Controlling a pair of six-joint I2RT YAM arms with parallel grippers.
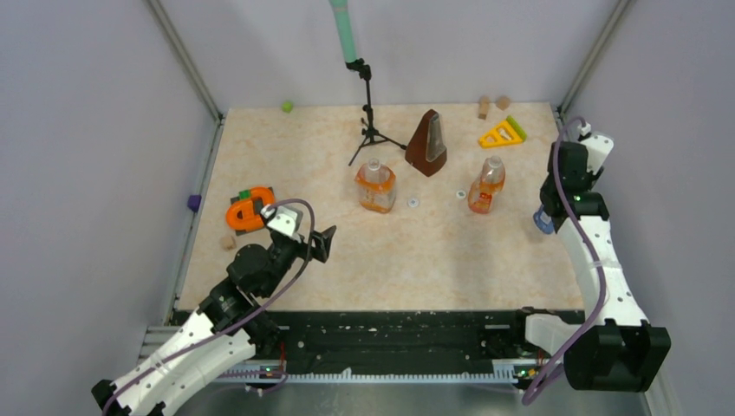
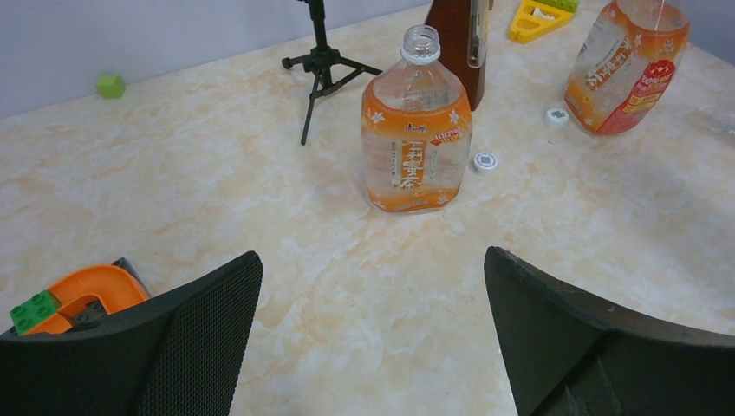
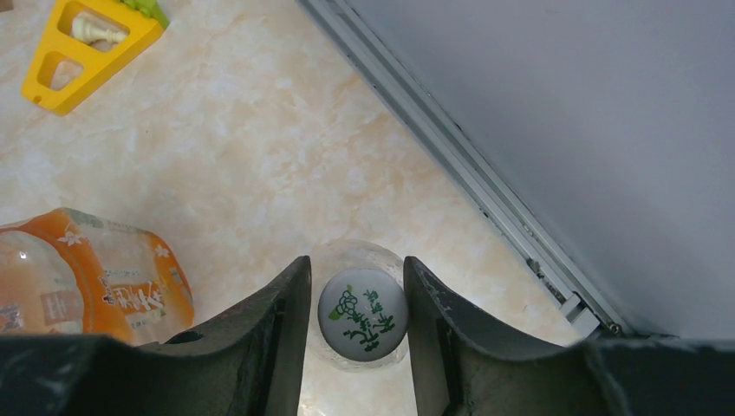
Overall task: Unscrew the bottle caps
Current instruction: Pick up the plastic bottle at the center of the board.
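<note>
Bottle cap (image 3: 362,314) between narrowed jaws of right gripper (image 3: 356,269), grip unclear; left gripper (image 2: 373,256) wide open.

Robotics lab test cell, grey enclosure walls (image 1: 87,130), aluminium frame rails (image 1: 185,61), robot arms (image 1: 598,277) bolted to table (image 1: 433,260)

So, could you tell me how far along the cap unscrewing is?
Done: the squat bottle and slim bottle stand open, their two caps lying on the table. In hand: the right gripper straddles the third cap, on the clear bottle. Left: unscrewing it.
</note>
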